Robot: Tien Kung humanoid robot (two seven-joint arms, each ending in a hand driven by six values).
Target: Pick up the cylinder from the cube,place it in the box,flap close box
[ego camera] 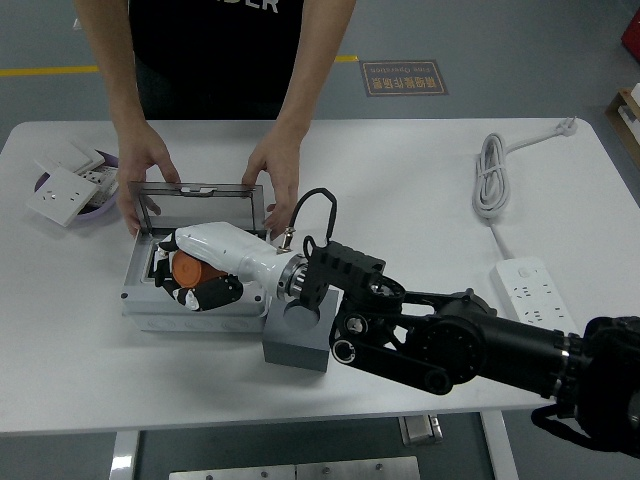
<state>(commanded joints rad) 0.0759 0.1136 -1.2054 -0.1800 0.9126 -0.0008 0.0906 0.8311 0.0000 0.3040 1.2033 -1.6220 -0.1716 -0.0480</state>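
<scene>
Head view: right hand [200, 275], white with black fingertips, reaches from lower right across to centre-left of frame, fingers wrapped around orange cylinder [188, 270], holding it over the open cavity of the grey enclosure box [160, 300]. Box sits left of centre, its smoky transparent lid [200, 208] standing up at the back edge. Grey cube [298, 335] just right of the box, touching or nearly touching its corner, partly hidden by the black forearm. Person at top of frame, left-side hand [148, 175] on the lid's left corner, right-side hand [275, 175] on the lid's right end. Wall switch plates [60, 185] over a purple dish at far left. White power strip [535, 300] at right, coiled white cable [490, 180] above it
</scene>
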